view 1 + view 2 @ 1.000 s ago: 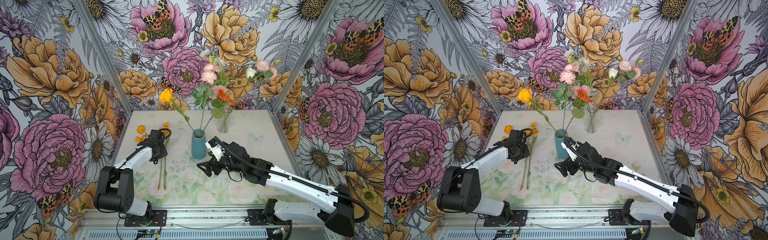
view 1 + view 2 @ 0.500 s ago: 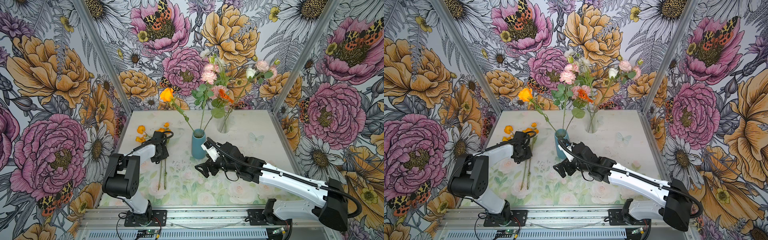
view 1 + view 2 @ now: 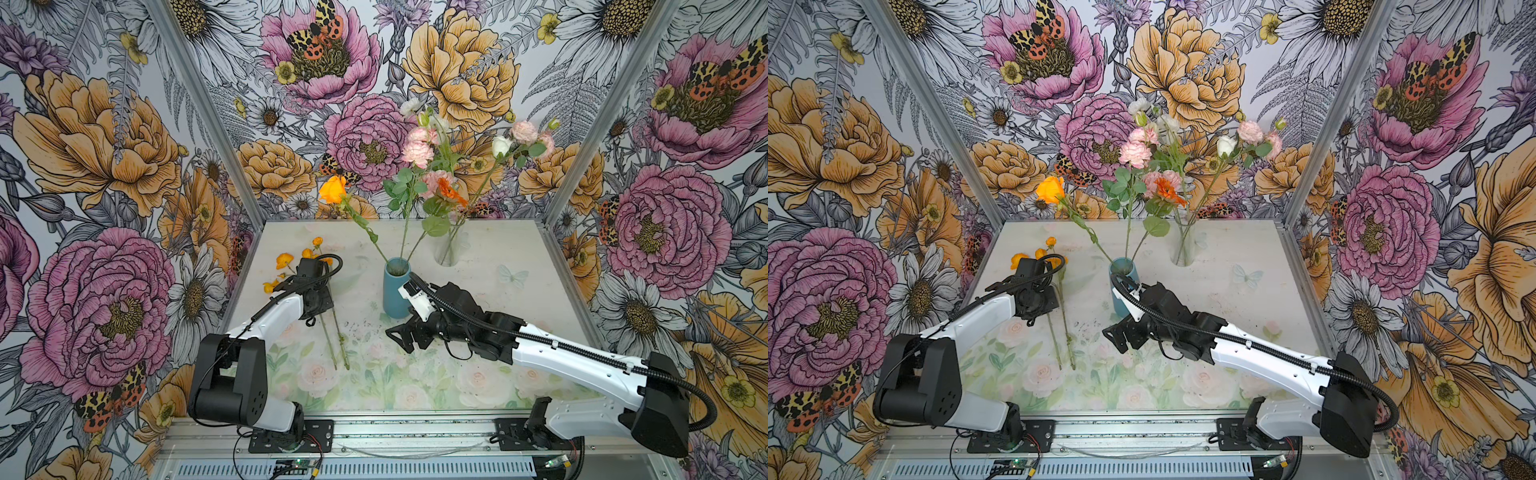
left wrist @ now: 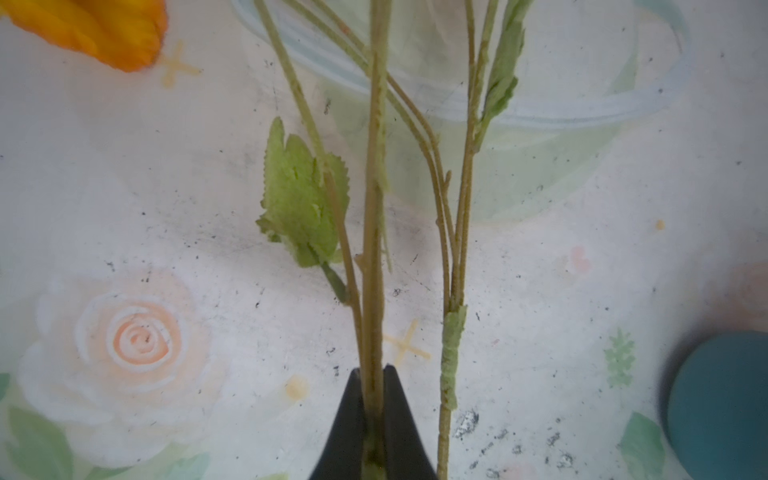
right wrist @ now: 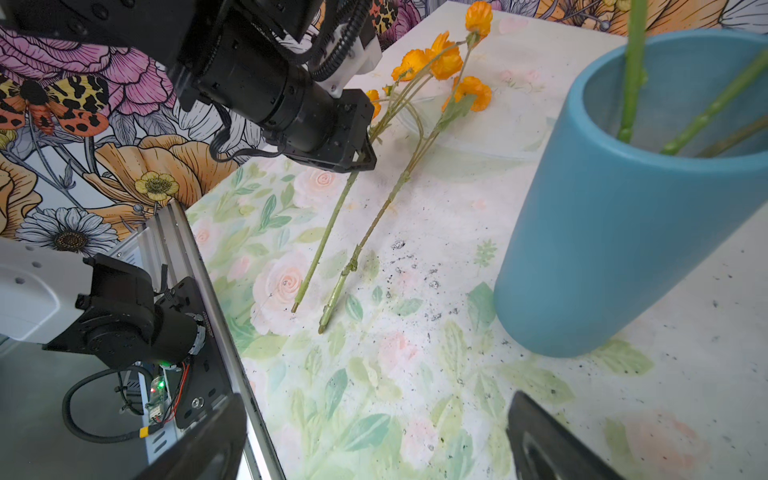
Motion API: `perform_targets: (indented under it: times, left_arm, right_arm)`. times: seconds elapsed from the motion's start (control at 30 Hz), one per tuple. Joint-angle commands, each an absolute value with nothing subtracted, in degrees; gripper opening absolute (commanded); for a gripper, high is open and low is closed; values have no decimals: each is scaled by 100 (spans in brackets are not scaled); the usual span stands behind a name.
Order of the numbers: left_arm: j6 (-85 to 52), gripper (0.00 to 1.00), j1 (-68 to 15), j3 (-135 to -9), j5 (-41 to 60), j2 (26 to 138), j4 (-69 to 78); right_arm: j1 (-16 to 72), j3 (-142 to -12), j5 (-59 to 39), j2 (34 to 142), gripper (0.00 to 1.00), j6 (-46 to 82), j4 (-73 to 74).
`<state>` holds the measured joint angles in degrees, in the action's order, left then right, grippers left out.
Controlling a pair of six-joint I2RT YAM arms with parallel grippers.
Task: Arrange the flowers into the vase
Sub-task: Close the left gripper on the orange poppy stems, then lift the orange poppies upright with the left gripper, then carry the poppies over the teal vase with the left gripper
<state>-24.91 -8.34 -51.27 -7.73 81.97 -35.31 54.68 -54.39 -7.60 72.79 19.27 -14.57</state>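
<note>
Left tool (image 4: pixel 372 384) was pinching 1 flower stem (image 4: pixel 371 232) lying flat on the surface (image 3: pixel 498 249), long axis running straight ahead of the tool; a 2nd stem (image 4: pixel 453 353) lay just beside. The vase (image 3: pixel 395 297) stood to its side, nearer the spread, empty right tool (image 3: pixel 404 338)

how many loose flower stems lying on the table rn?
2. Side by side, left of the blue vase in both top views: the gripped stem, pinched in the left gripper, and the free stem beside it, nearer the vase. The left arm may hide more.
</note>
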Motion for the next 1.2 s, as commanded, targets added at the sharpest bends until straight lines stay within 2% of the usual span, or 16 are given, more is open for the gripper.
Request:
perform_targets:
  times: [0.0, 0.2, 0.33, 0.57, 0.7, 0.97, 1.17]
  left_arm:
    - [-2347, 0, -810, -5295, -1150, 7725, -3952]
    - [-2325, 0, -984, -5460, -1580, 6537, -4330]
    - [-2111, 0, -905, -5631, -871, 6319, -4366]
    - [-1890, 0, -1210, -6169, -723, 5887, -4403]
    - [-1867, 0, -1845, -6460, -1343, 5397, -4300]
    - [-1493, 0, -3669, -6235, -2418, 4325, -2290]
    - [-341, 0, -4466, -5539, -2131, 4463, 453]
  right_arm:
    - [5445, -5559, -521, 7193, 98, 2185, -1175]
    - [5269, -5480, -347, 6986, 99, 2346, -1027]
    - [5145, -5606, -544, 7029, 99, 2323, -1009]
    - [5139, -5549, -690, 7047, 99, 2470, -822]
    - [5133, -5367, -539, 6798, 99, 2406, -673]
    - [4800, -5397, -601, 6448, 100, 2290, -677]
    - [4611, -5328, -661, 6284, 99, 2260, -686]
